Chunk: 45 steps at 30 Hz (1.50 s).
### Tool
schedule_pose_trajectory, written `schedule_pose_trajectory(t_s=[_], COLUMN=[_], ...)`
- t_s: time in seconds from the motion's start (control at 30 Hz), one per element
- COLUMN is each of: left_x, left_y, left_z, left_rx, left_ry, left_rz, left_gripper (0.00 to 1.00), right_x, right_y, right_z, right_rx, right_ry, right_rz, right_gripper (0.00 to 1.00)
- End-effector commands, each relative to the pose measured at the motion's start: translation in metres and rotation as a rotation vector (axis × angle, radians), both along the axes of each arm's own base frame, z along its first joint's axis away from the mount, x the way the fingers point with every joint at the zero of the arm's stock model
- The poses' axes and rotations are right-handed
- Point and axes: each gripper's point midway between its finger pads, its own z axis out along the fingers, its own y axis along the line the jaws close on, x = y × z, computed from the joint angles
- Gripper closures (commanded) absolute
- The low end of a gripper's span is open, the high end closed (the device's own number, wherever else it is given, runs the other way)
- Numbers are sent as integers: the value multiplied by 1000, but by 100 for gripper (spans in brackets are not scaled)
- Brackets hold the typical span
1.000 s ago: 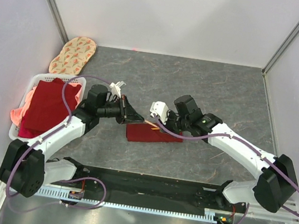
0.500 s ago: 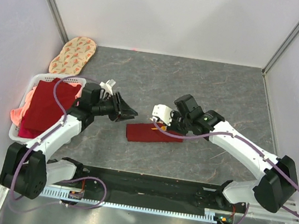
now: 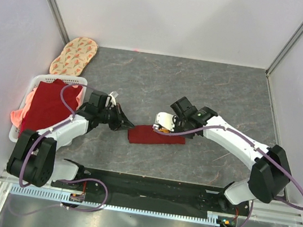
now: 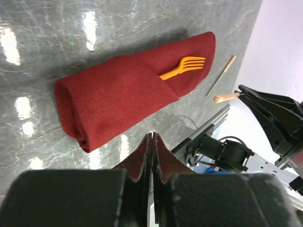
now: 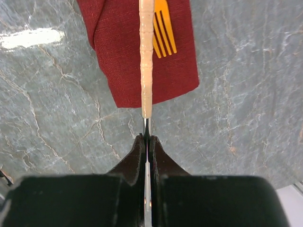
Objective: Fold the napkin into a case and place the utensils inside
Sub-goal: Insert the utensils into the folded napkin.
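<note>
The dark red napkin lies folded as a case point(image 3: 156, 136) on the grey table, its pocket opening toward the right. A gold fork point(image 4: 184, 67) sits in the pocket with its tines sticking out point(image 5: 163, 30). My right gripper point(image 5: 146, 137) hovers at the case's open end point(image 3: 166, 128). It is shut on the silver end of a utensil whose beige handle point(image 5: 146, 56) points out over the cloth, beside the fork. My left gripper point(image 4: 152, 137) is shut on nothing and sits low just off the case's left end point(image 3: 130, 126).
A white basket point(image 3: 33, 81) with brighter red and pink cloths stands at the left. An oval patterned mat point(image 3: 74, 55) leans at the back left corner. Pale walls close in the table on three sides.
My left gripper opened, drew back a little from the case's left end, lowered and shut again. My right gripper carried the beige-handled utensil to the right onto the case's open end.
</note>
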Motion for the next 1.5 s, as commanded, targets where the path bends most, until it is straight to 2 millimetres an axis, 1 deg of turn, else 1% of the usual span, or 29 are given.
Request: schedule_pose_trajectory(t_s=[0.0, 0.17, 0.3, 0.37, 0.57, 0.73, 0.87, 1.1, 1.33, 1.47], left_x=[-2, -5, -7, -8, -8, -8, -11, -13, -14, -15], left_y=[6, 10, 7, 7, 8, 8, 10, 12, 13, 13], left_z=[-13, -24, -32, -35, -38, -39, -45, -49, -52, -53], left_rx=[49, 75, 57, 55, 57, 61, 71, 81, 88, 91], left_ry=[-28, -16, 4, 15, 13, 13, 26, 32, 34, 37], left_rz=[-9, -6, -14, -13, -6, -6, 5, 12, 10, 9], left_gripper=[95, 96, 96, 97, 97, 98, 98, 98, 98, 98], right_x=[8, 6, 5, 5, 6, 7, 10, 13, 17, 17], right_y=[4, 8, 13, 12, 8, 11, 12, 15, 8, 13], right_z=[6, -9, -13, -17, -25, -32, -35, -39, -38, -39], right_rx=[-31, -78, -93, -105, -126, -127, -134, -142, -151, -130], right_ry=[-9, 25, 41, 47, 44, 52, 48, 48, 23, 33], right_rz=[10, 23, 37, 40, 37, 42, 46, 49, 31, 40], right_gripper=[100, 100, 100, 100, 100, 100, 100, 100, 100, 100])
